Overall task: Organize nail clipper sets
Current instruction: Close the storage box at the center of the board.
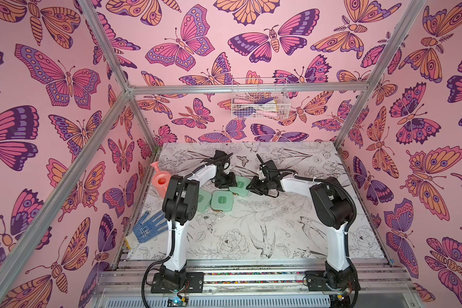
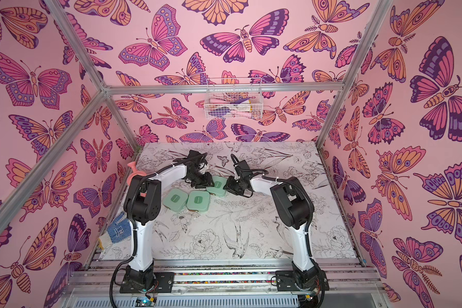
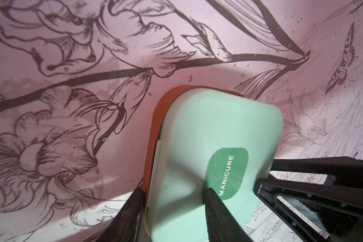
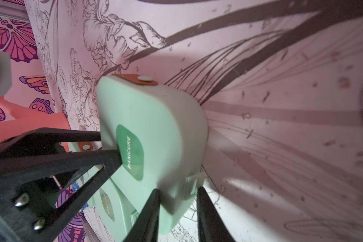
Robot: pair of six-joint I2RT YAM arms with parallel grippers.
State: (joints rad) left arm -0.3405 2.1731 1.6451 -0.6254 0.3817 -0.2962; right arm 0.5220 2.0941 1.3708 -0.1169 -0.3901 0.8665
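Three mint-green nail clipper set cases lie shut on the flower-print table. The far case [image 1: 240, 186] [image 2: 217, 186] sits between both grippers. My left gripper [image 1: 226, 182] [image 3: 174, 207] is shut on its edge, with one finger at the orange hinge side and the other on the lid [image 3: 214, 130] by the green MANICURE mark. My right gripper [image 1: 254, 186] [image 4: 177, 201] is closing on the opposite corner of that case [image 4: 155, 117]. The other two cases [image 1: 221, 200] [image 1: 202, 201] rest side by side nearer the front, one partly hidden behind my left arm. No clippers or tools show.
A pink watering can [image 1: 161, 181] stands at the table's left edge behind my left arm. A blue-dotted work glove [image 1: 150, 226] lies at the front left. A white wire basket [image 1: 259, 101] with tools hangs on the back wall.
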